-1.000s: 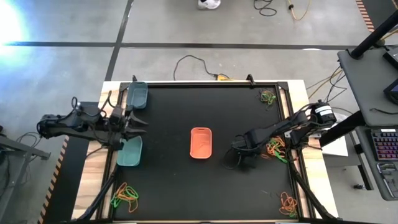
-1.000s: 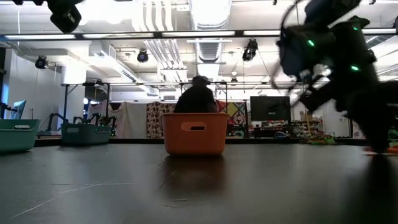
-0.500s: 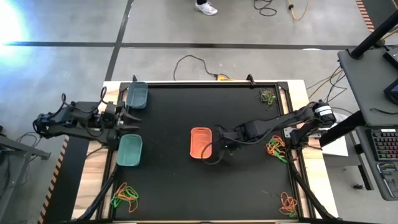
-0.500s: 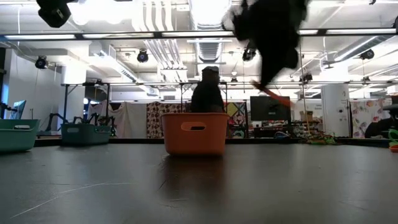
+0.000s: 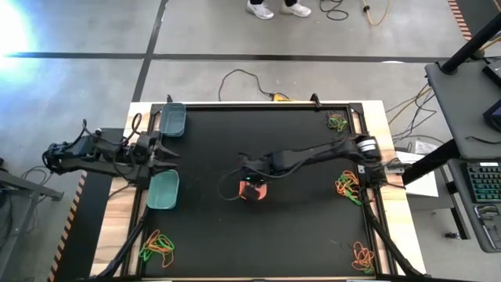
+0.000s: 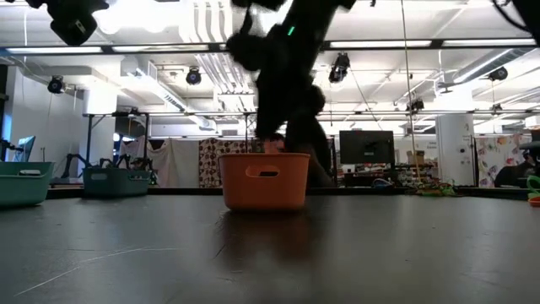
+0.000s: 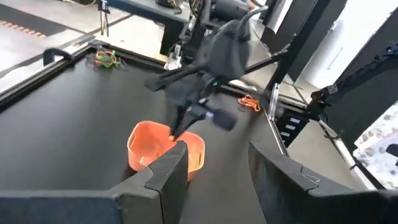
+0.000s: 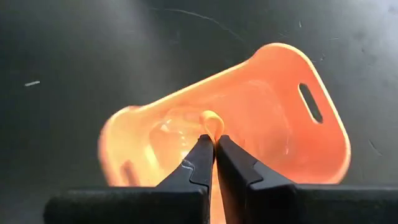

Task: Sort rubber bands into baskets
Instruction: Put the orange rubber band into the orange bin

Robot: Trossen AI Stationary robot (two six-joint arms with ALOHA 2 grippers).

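Observation:
The orange basket (image 5: 256, 193) stands mid-table on its base, and my right gripper (image 5: 248, 185) hangs over it, shut on an orange rubber band (image 8: 212, 120). In the low view the gripper's tips (image 6: 274, 145) are level with the basket's rim (image 6: 264, 157). My left gripper (image 7: 217, 163) waits open at the table's left edge, between the dark teal basket (image 5: 173, 120) and the light teal basket (image 5: 163, 190). Loose rubber bands lie in piles at the right edge (image 5: 347, 186) and in the corners. My right gripper pinches the orange rubber band between its two fingertips (image 8: 202, 149). A small loop of the band (image 8: 213, 118) sticks out past the tips. The fingers slant down from the table's right, above the inside of the orange basket (image 8: 273, 124).
More piles of rubber bands lie at the far right corner (image 5: 338, 122), the near right corner (image 5: 362, 255) and the near left corner (image 5: 157, 245). A person's feet (image 5: 270, 9) show beyond the far edge. The black mat (image 5: 211, 227) lies bare around the orange basket.
My right gripper has risen from the pile at the right edge and swung toward the table's left, carrying the orange rubber band. It has tipped its fingers down and now hangs over the orange basket. It stayed shut.

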